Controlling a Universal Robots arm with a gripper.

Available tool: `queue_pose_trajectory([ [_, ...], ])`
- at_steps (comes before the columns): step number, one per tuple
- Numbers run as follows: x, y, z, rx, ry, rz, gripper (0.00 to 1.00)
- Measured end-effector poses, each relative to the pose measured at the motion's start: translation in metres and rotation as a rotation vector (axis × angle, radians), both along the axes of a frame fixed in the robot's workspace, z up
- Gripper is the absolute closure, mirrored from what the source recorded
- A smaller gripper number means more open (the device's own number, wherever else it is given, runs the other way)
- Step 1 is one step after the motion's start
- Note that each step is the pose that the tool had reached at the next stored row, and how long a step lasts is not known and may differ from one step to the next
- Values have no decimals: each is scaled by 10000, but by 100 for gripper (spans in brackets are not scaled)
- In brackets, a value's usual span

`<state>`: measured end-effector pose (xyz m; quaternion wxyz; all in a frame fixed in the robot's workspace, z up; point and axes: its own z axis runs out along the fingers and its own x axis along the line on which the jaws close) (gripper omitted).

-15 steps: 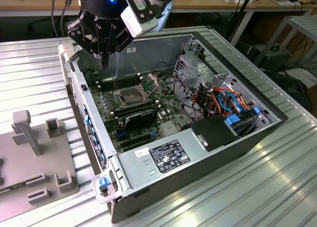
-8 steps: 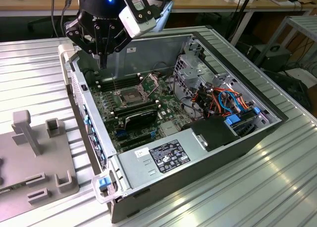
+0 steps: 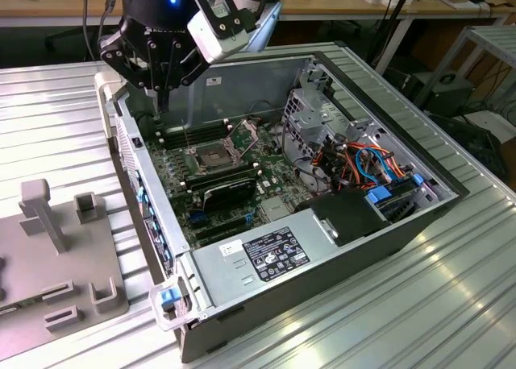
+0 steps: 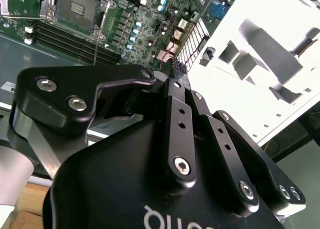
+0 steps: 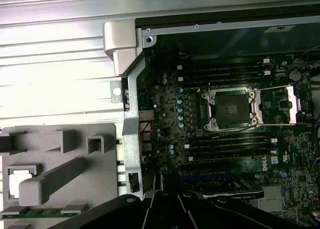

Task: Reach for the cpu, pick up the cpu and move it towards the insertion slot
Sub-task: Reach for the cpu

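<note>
— Judging by how things lie, how far along is it?
— Early, I'd say. The claw [image 3: 164, 95] hangs above the computer case [image 3: 242, 83], over the case's corner on the exterior view's left. I cannot tell whether it is spread or pressed together, nor whether anything is pinched in it.
— And the cpu?
— In the first wrist view a pale square lies flat in a pocket of the grey tray [image 5: 100, 189]. That tray sits on the desk [image 3: 451, 304] just outside the case's side wall. I take the square for the cpu [image 5: 21, 178]. If that's right, the pick is not yet made and the whole carry is left.
— Where is the insertion slot?
— Inside the case, on the green board [image 5: 165, 104], between two banks of long black memory slots [image 5: 225, 144]. The insertion slot [image 5: 231, 109] has a silvery frame and a dark centre. Its metal lid looks folded open beside it, and I see no chip seated in it.
— What can't you make out?
— Quite a bit. The pale square is so bright that no detail shows on it, so calling it the cpu is a judgement. The tray is cut off at the picture's edge in the exterior view and the first wrist view. In the second wrist view the claw's black body covers much of the case. How high the claw hangs above the case I can't judge either.
</note>
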<state>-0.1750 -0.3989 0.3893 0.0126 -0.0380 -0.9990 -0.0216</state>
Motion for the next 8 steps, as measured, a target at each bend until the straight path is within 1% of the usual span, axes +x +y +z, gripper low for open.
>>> queue_pose_trajectory([
  [8,-70,0,-2,0,27,0,89],
])
